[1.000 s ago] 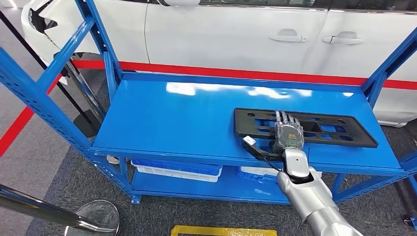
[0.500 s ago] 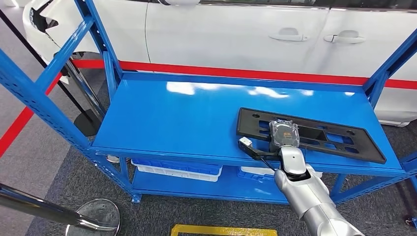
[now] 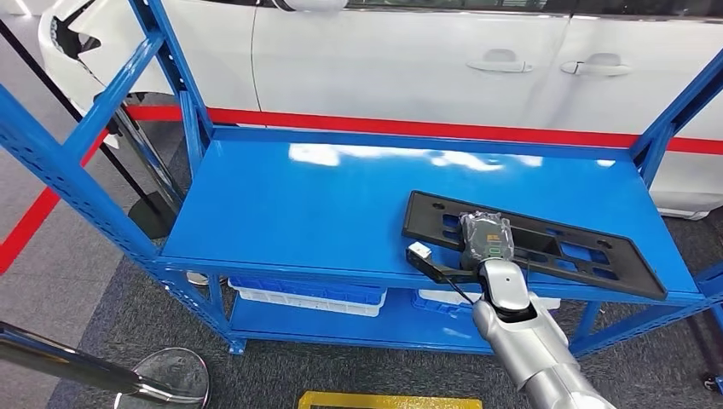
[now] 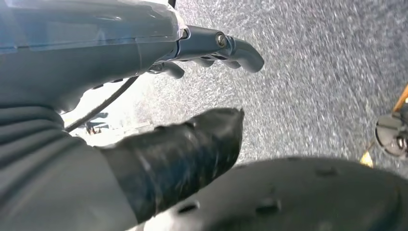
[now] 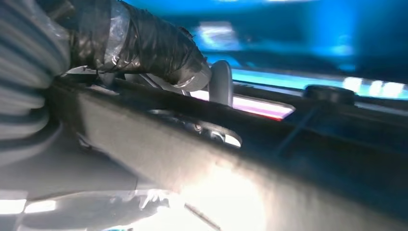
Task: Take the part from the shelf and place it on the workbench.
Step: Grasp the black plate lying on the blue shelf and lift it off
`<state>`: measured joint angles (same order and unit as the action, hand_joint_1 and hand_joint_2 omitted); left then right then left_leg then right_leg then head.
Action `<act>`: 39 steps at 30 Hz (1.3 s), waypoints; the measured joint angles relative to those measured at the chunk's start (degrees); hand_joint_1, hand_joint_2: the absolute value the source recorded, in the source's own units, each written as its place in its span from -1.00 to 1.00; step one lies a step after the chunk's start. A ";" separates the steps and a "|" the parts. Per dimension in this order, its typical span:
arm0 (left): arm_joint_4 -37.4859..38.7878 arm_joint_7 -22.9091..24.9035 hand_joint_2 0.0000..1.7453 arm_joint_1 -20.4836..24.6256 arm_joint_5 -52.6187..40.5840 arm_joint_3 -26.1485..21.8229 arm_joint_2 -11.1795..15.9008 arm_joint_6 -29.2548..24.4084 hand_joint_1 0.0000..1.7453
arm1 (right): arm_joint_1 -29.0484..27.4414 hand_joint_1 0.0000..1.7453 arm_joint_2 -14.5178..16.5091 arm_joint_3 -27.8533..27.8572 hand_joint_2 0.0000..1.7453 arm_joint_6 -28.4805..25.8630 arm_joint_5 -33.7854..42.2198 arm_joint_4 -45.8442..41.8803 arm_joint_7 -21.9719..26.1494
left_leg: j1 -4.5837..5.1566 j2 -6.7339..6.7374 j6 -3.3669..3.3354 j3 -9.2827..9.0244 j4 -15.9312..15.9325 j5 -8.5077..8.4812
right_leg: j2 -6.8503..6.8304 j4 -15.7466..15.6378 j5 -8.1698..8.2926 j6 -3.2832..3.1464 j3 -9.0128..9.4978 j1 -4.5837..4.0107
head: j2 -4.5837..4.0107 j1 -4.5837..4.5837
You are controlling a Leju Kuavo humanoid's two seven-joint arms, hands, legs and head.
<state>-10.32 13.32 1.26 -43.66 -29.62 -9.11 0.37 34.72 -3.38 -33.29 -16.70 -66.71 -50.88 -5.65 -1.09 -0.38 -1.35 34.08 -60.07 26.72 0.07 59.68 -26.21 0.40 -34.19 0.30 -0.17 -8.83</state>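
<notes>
The part [image 3: 588, 256], a long flat black plastic frame with cut-outs, is held skewed above the right of the blue shelf's [image 3: 324, 204] top level, near its front edge. My right hand [image 3: 487, 237] grips it close to its left end, with the fingers curled over it. In the right wrist view, the taped thumb [image 5: 154, 48] presses on the part's dark edge [image 5: 192, 163], which runs across the picture. My left hand [image 4: 144, 96] hangs over grey carpet and holds nothing, its thumb apart from the fingers.
A white car [image 3: 409, 60] stands right behind the shelf. Blue uprights [image 3: 179, 77] frame both ends. White and blue bins [image 3: 307, 294] sit on the lower level. A steel post and round base [image 3: 162, 379] stand at the lower left, a yellow floor mark [image 3: 384, 399] in front.
My right hand went from lying flat on the part to curling around it. The part has moved toward the shelf's front edge and turned, its right end now lower.
</notes>
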 joint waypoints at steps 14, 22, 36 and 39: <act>0.02 -0.89 1.00 -0.28 -2.38 0.38 0.11 -0.81 -1.00 | -10.40 1.00 -9.88 6.19 1.00 -4.49 3.18 -19.00 11.89 | -0.02 -0.32 -0.19 -0.19 0.81 -0.28 | 0.32 -0.67 0.56 -0.27 -0.19 -0.44 | 0.00 0.00; 0.01 -0.28 1.00 -0.17 -1.78 0.19 0.24 -0.61 -1.00 | -11.06 1.00 -9.68 5.75 1.00 -5.32 0.20 -24.05 11.44 | 0.08 0.04 0.97 6.72 -14.39 7.39 | -0.28 -1.83 1.25 -1.84 0.10 -0.16 | 0.00 -0.05; 0.02 2.48 1.00 -0.07 -2.07 -1.31 -0.04 -0.83 -1.00 | -8.75 1.00 -10.17 -3.93 1.00 -18.56 -19.11 -31.79 3.58 | 0.15 0.21 -1.62 0.40 1.08 -1.37 | -0.01 12.75 -8.28 0.96 -5.03 0.26 | 0.00 -0.01; 0.02 2.42 1.00 -0.02 -2.14 -1.67 -0.10 -1.02 -1.00 | -8.25 1.00 -11.24 -6.87 1.00 -18.76 -19.15 -32.55 1.69 | 0.13 0.24 -1.44 1.44 0.63 -1.85 | -0.04 12.39 -6.98 1.30 -3.27 0.75 | 0.00 -0.01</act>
<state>-10.29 15.74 1.24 -45.80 -31.29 -9.21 -0.66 26.47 -14.62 -40.16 -35.46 -85.85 -83.43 -3.96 -0.97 -0.14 -2.79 35.52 -59.45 24.88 0.03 72.07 -33.19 1.70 -37.46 1.05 -0.17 -8.84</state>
